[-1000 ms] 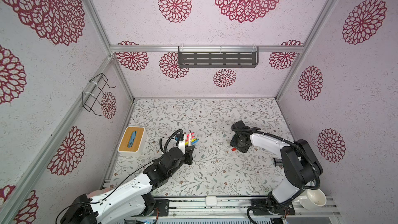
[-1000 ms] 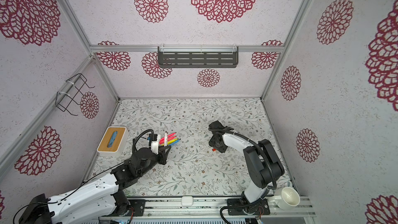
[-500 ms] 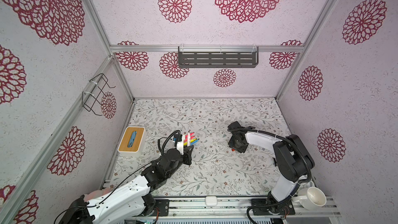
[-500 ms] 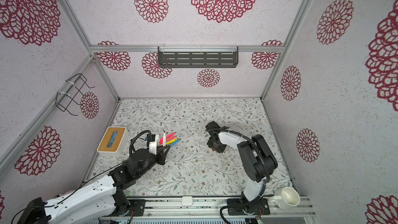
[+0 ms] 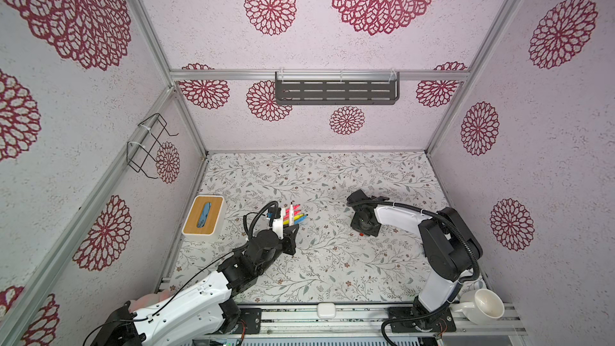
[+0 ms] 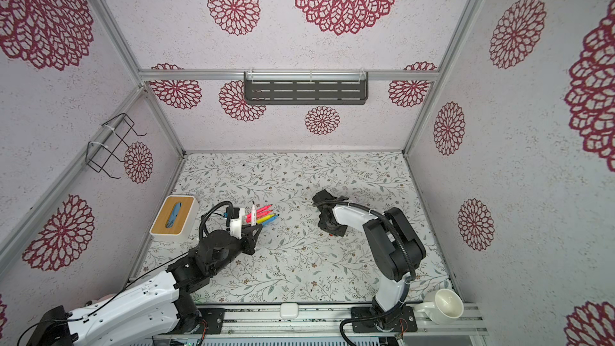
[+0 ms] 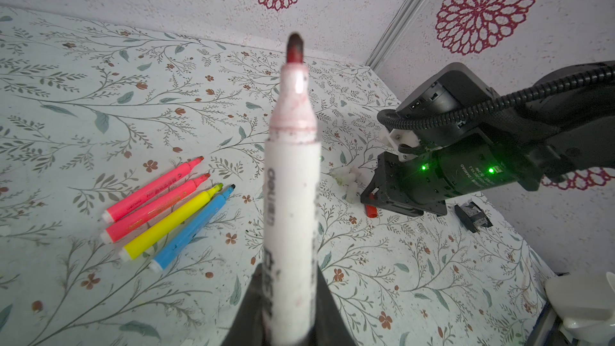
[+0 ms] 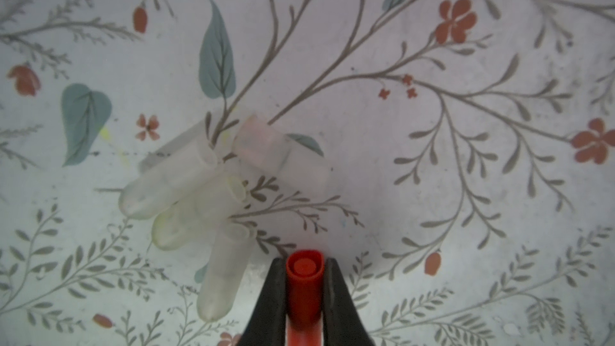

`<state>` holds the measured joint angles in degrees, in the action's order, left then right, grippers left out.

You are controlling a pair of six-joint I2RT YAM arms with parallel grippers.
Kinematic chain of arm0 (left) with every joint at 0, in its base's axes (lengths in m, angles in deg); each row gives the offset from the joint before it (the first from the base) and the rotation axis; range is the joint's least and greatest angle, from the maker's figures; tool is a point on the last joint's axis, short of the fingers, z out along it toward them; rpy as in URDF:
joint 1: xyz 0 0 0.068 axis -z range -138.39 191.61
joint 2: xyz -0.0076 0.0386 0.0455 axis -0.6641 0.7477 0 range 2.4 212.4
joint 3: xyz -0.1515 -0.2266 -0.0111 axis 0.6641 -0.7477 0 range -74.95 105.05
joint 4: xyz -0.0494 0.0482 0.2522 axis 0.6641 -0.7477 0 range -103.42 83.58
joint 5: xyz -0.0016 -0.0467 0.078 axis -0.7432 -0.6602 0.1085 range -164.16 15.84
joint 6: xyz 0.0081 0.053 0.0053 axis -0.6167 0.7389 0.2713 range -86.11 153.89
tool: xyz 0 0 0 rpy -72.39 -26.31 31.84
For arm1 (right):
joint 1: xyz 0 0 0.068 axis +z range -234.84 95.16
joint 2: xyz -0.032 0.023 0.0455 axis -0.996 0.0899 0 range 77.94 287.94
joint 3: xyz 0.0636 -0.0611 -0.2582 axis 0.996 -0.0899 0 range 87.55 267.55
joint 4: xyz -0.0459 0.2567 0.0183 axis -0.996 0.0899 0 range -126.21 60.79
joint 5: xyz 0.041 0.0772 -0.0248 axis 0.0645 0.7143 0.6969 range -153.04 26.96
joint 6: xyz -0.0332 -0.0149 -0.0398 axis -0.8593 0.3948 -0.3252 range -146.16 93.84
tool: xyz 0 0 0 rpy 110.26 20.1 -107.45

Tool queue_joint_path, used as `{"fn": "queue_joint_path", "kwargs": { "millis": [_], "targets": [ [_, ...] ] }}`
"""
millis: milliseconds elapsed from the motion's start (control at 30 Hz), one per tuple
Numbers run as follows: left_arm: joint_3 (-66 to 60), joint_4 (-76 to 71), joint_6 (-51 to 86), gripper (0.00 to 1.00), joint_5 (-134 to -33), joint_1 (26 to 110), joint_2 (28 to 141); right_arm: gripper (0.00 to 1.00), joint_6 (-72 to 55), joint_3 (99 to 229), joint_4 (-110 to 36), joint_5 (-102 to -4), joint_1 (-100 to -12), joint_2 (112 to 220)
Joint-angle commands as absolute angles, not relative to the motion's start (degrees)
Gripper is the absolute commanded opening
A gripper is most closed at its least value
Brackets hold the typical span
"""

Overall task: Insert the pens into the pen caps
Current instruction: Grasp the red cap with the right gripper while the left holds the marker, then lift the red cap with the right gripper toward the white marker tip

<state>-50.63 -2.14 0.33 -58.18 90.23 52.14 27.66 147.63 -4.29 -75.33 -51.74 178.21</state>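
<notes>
Nearest the rail, the left arm is stretched low over the table (image 5: 332,261). The left gripper (image 7: 289,281) is pressed onto the barrel of the white pen (image 7: 293,178). The pen is carried clear of the surface. Its long axis stands across the fingers, and its dark red nib points upward.

Just beyond and to the left of that gripper, the loose pens (image 7: 166,214) lie side by side on the table: two pink-red, one yellow, one blue, all uncapped.

Well apart to the right, the right arm is folded over with its wrist turned downward. The right gripper (image 8: 303,262) is pinched onto the red cap (image 8: 303,297) at table level. Whether the cap has left the surface cannot be told. The cap's long axis lies across the fingers, and what appears to be its open mouth faces out sideways.

Just beside that gripper lies a cluster of clear caps (image 8: 186,188), touching one another.

The coming move is judged to turn on one relation: nib and mouth are far apart and not on one line. The cap would probably have to be raised and turned until its mouth faces the nib.
</notes>
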Motion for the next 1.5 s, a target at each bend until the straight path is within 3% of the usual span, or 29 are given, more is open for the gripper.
{"fn": "queue_joint_path", "kwargs": {
  "millis": [0,233,433,600,833,1467],
  "targets": [
    [-51.0,-1.0,0.9,0.00,-58.0,91.0,52.0,0.00,23.4,148.1,-0.7,-75.9,-50.3,172.0],
    [-50.7,1.3,0.9,0.00,-59.6,91.0,53.6,0.00,13.8,144.8,-12.0,-68.3,-48.2,155.5],
    [-50.8,5.9,0.7,0.00,-63.6,91.5,55.5,0.00,12.5,131.3,-40.0,-54.3,-48.2,137.1],
    [-48.9,10.4,3.5,0.00,-73.1,93.2,57.9,0.02,12.0,125.3,-55.2,-49.6,-48.2,128.6],
    [-41.1,7.7,5.2,0.00,-82.2,96.5,65.6,0.01,10.9,125.5,-61.7,-47.4,-48.2,127.5],
    [-38.1,8.5,5.7,0.00,-82.2,98.0,68.4,0.00,11.9,126.8,-66.2,-40.9,-48.2,132.3]
  ]
}}
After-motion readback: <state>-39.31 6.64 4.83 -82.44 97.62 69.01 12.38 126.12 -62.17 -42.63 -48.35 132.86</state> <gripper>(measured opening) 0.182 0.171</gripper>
